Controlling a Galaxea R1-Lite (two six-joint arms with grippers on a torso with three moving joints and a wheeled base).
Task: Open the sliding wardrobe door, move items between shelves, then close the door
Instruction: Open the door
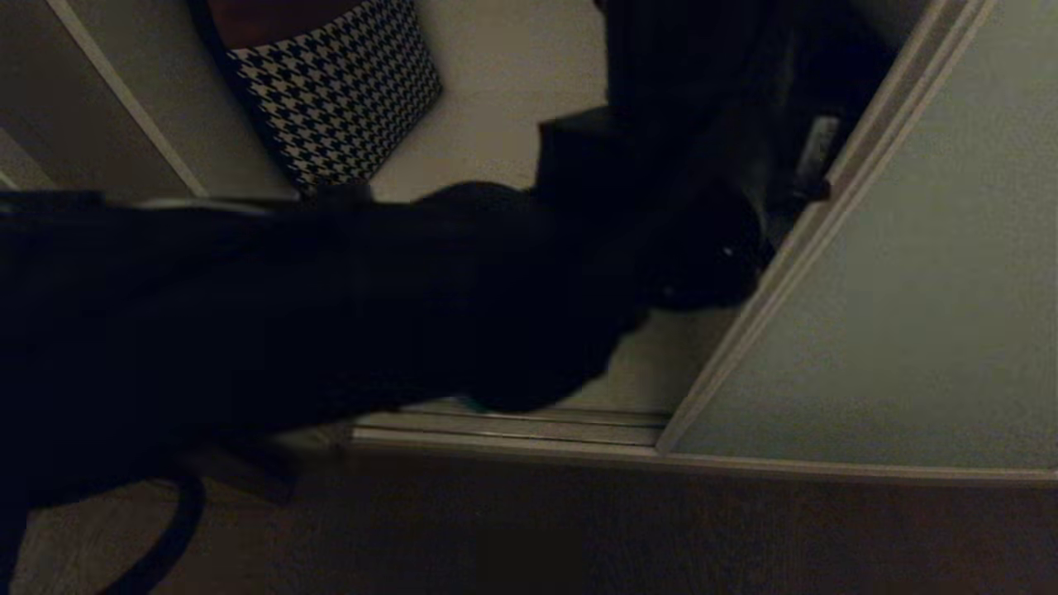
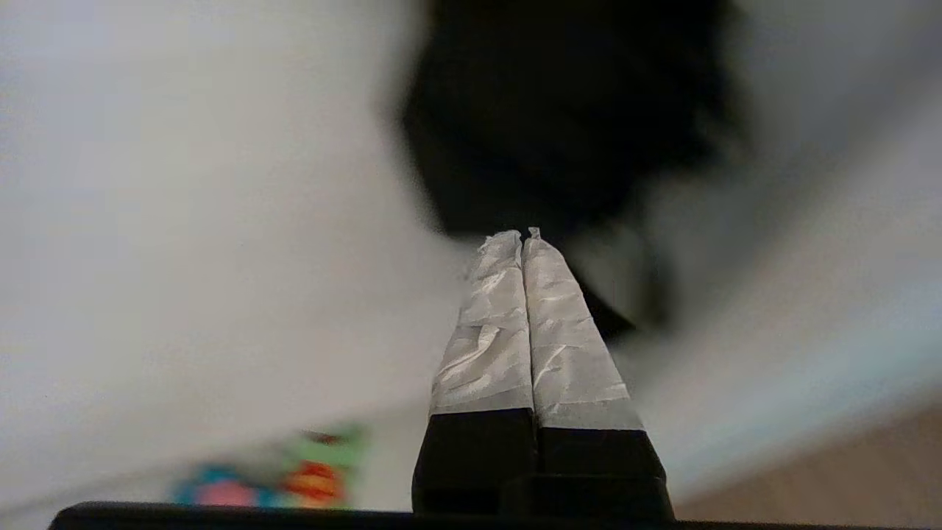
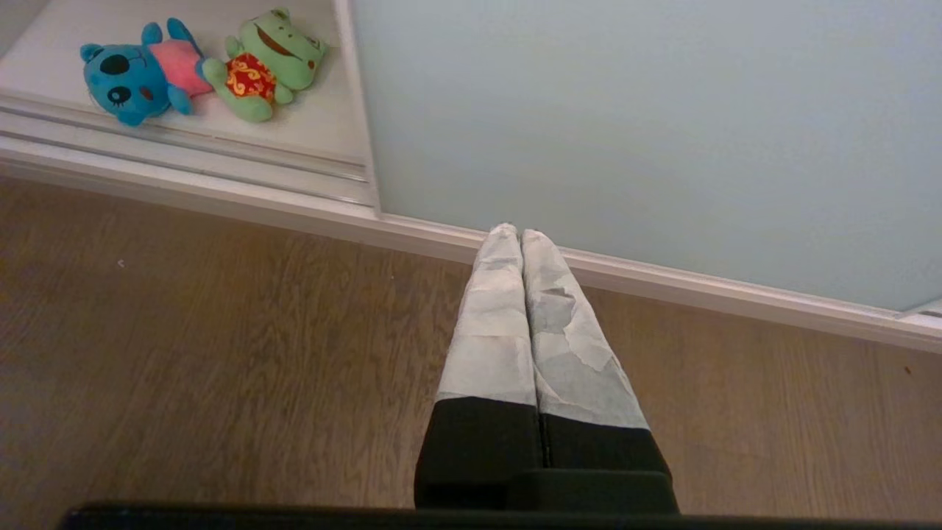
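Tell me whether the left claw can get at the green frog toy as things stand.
Probably yes: the sliding door stands aside, leaving the frog toy uncovered on the bottom shelf. The left claw is shut and must open first.

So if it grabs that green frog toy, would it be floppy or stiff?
Probably floppy: the green frog toy looks like stuffed plush, with limp splayed limbs. Likely light and squashy, so it should give under a grip. Lying flat on the white shelf, it seems unlikely to roll.

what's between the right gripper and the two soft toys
In the right wrist view: bare wood floor and the floor rail lie between the right gripper and the soft toys.
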